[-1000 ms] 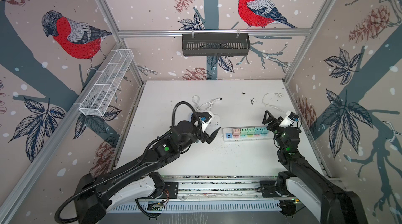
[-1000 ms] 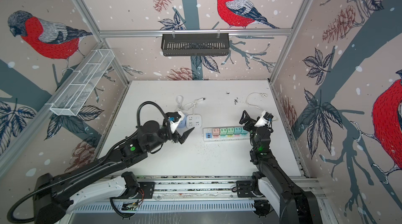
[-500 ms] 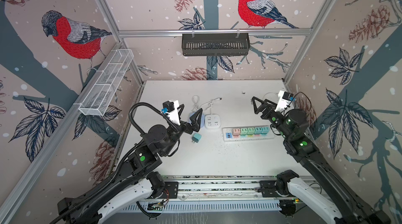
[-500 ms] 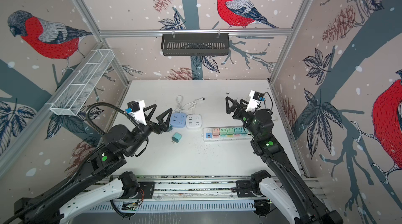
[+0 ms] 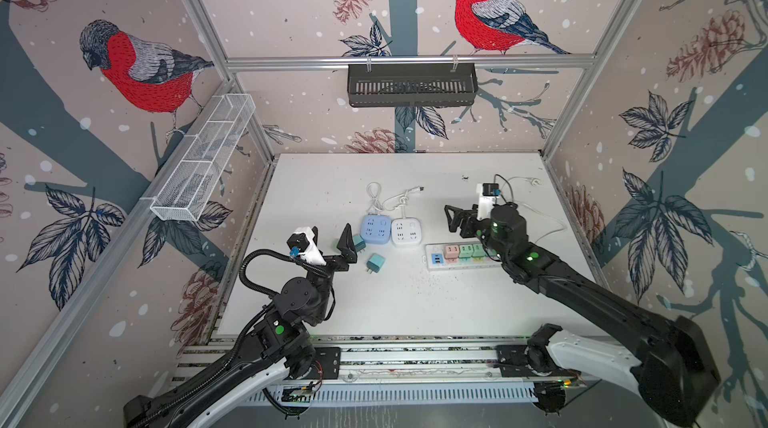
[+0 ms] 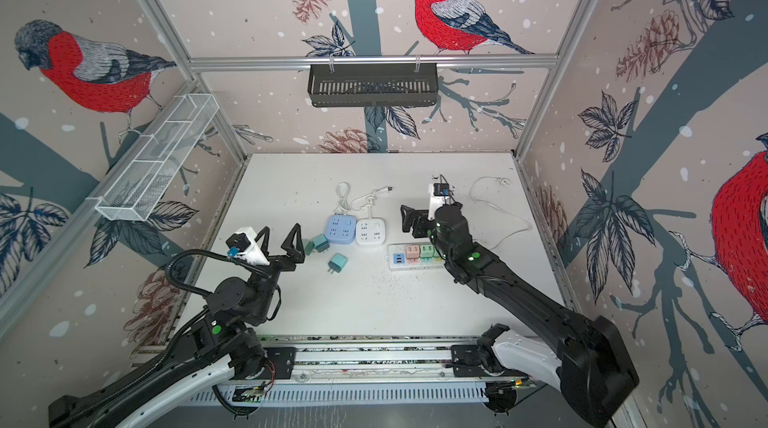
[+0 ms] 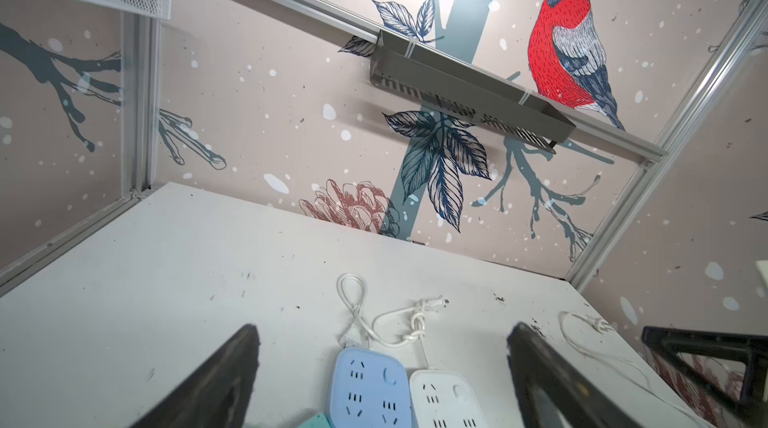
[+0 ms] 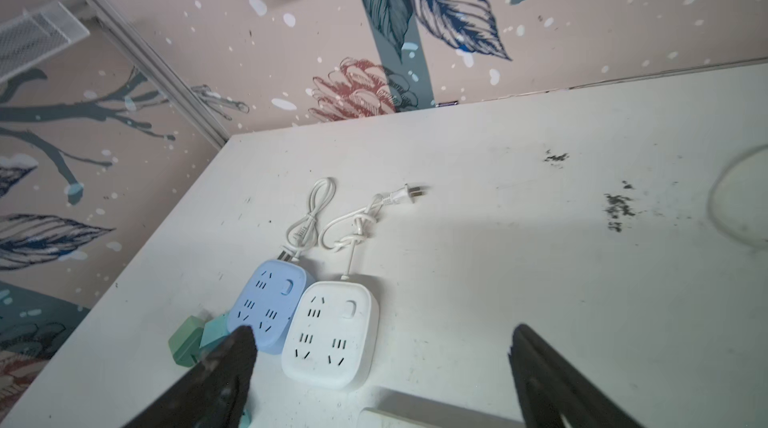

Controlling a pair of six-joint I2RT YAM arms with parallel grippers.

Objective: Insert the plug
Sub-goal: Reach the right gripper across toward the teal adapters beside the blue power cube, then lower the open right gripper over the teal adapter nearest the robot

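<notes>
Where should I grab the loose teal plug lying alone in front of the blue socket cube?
Take the teal plug by its boxy body, from above, closing across its flat sides. It lies on its side with its prongs pointing back toward the robot; leave them free. The open left gripper is nearest.

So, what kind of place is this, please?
Probably a robot test cell, not a home. An aluminium frame with bird-print panels closes in a white table, and a left arm and a right arm stand on a rail at its front.
</notes>
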